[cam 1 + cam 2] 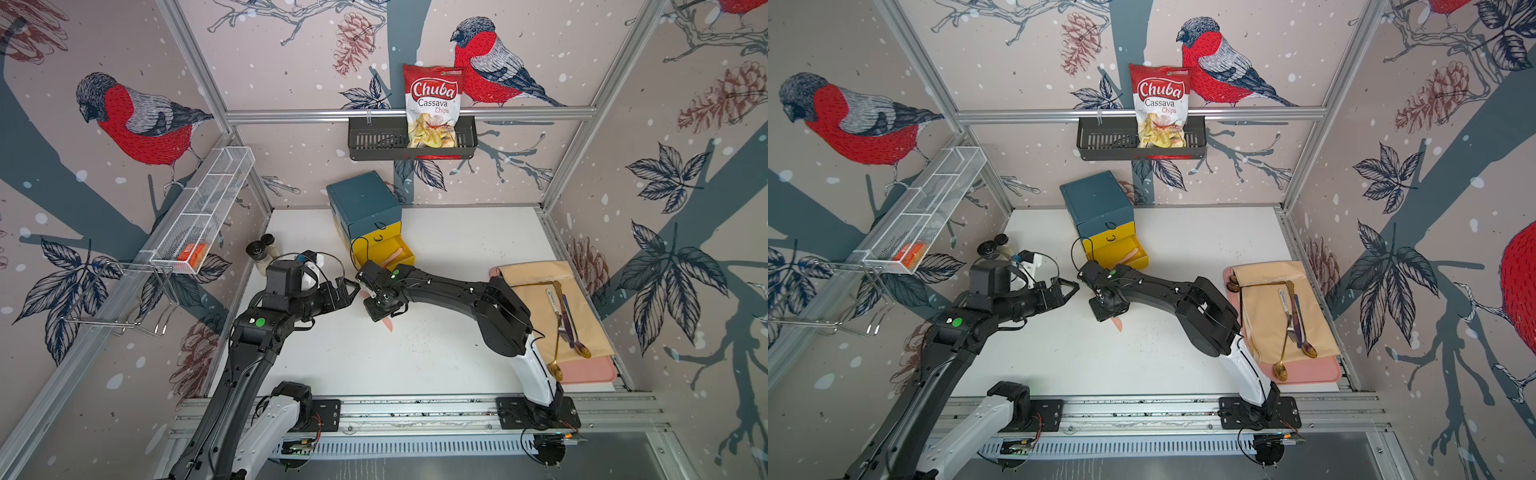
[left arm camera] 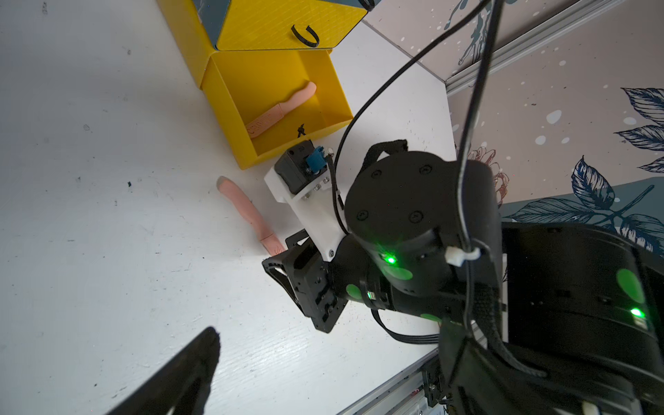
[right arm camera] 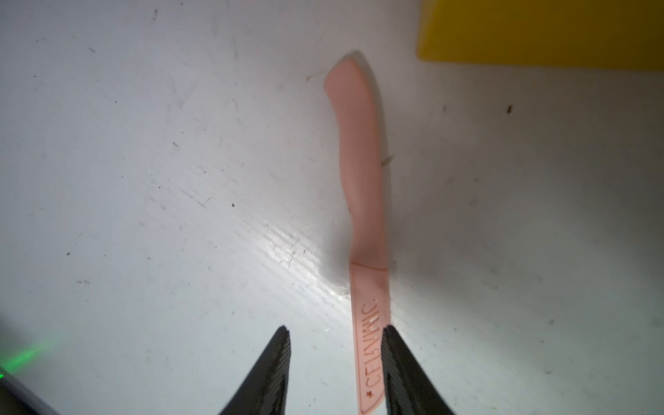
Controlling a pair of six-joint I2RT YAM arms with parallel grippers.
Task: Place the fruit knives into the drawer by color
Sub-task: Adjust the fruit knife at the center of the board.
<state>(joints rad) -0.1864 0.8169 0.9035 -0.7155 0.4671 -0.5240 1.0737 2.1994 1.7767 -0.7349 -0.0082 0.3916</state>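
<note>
The drawer chest (image 1: 363,203) stands at the back of the white table, and its bottom yellow drawer (image 2: 337,90) is pulled out. One salmon-pink fruit knife (image 2: 280,109) lies inside that drawer. A second pink fruit knife (image 3: 363,172) lies on the table just in front of it, also visible in both top views (image 1: 388,325) (image 1: 1119,324). My right gripper (image 3: 336,330) points down over the knife's blade. Its jaws stand apart, the blade is beside one finger and there is a gap to the other. My left gripper (image 1: 351,291) hovers wide open and empty just left of the right one.
Two black-capped jars (image 1: 262,249) stand at the left wall. A tan cloth on a pink mat (image 1: 582,370) at the right carries gold and dark metal cutlery (image 1: 563,316). A black basket (image 1: 374,143) with a chips bag hangs on the back wall, and a white mesh shelf (image 1: 208,208) on the left wall.
</note>
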